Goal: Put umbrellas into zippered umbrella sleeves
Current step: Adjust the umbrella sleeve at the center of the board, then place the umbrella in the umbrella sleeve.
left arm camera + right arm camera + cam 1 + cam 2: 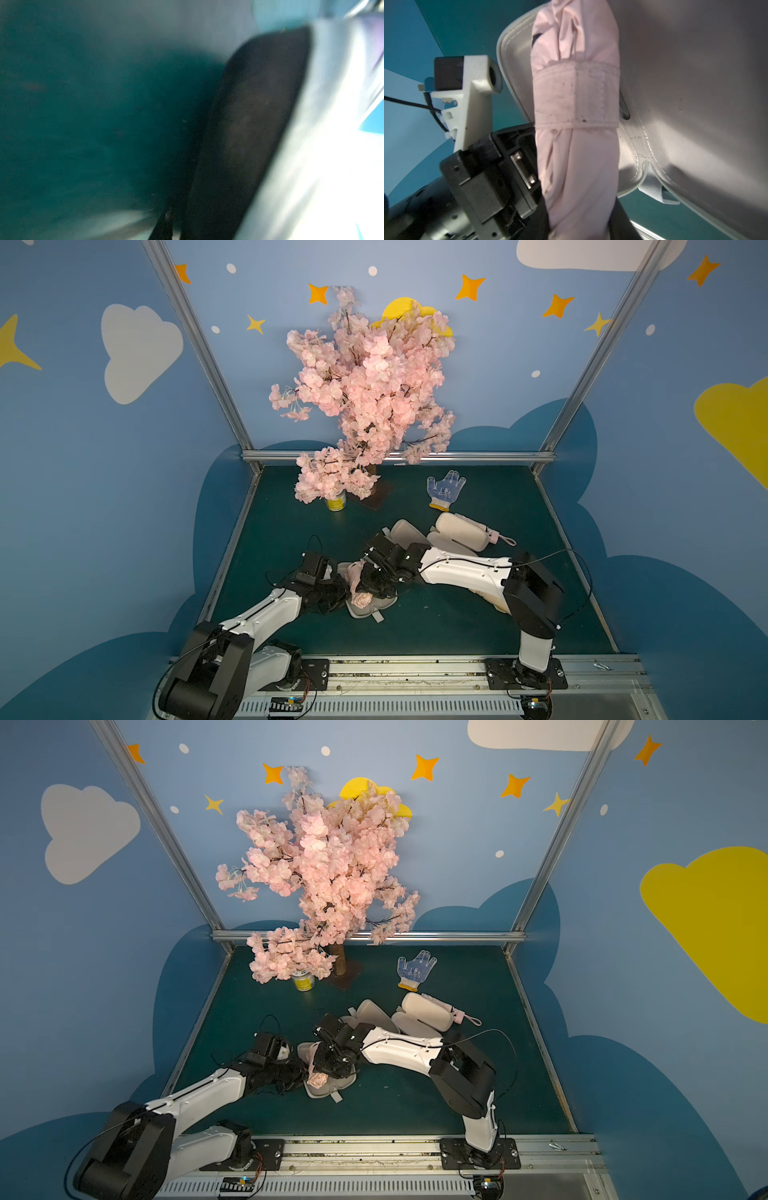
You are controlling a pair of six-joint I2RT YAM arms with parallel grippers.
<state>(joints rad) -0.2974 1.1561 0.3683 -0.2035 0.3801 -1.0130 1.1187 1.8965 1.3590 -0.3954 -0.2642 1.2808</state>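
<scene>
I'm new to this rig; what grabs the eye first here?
A big pink blossom tree towers at the back of the green table. Nearer the front, the right tool grips a pink umbrella over an open pale case.

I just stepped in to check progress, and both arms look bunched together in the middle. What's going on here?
The right pincer grips a pale pink umbrella over an open off-white sleeve near the front of the table. The left pincer sits right beside the same sleeve, but whether it grips anything is hidden. Farther back, another pink umbrella lies against a second off-white sleeve, not yet packed.
</scene>
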